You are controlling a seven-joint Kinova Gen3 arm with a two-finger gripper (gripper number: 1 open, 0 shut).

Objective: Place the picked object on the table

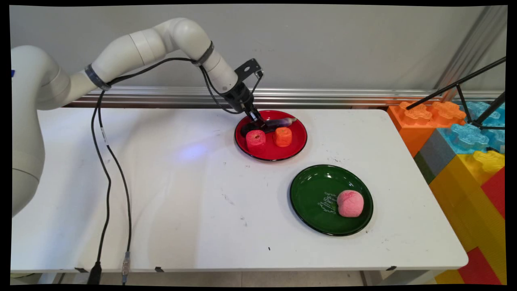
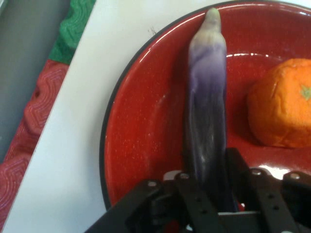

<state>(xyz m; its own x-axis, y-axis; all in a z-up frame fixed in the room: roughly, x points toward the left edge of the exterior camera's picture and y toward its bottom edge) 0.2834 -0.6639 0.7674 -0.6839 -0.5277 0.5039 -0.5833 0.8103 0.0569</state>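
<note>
Closest to the camera there's a green plate (image 1: 313, 198) on the white worktop (image 1: 181, 202) with a pink peach (image 1: 350, 203) on its right half. Further back sits a red plate (image 1: 297, 143) holding a red fruit (image 1: 256, 140), an orange one (image 1: 282, 136) and a purple eggplant (image 2: 208, 97) lying behind them. The gripper (image 1: 258, 121) is down on that eggplant, jaws clamped round its dark end.

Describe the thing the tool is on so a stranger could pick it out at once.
Start at the round red plate at the white table's far side. At its back lies a long, slim purple toy eggplant, held between the black tool's fingers. The red and orange toy fruits beside it are short and chunky.
</note>
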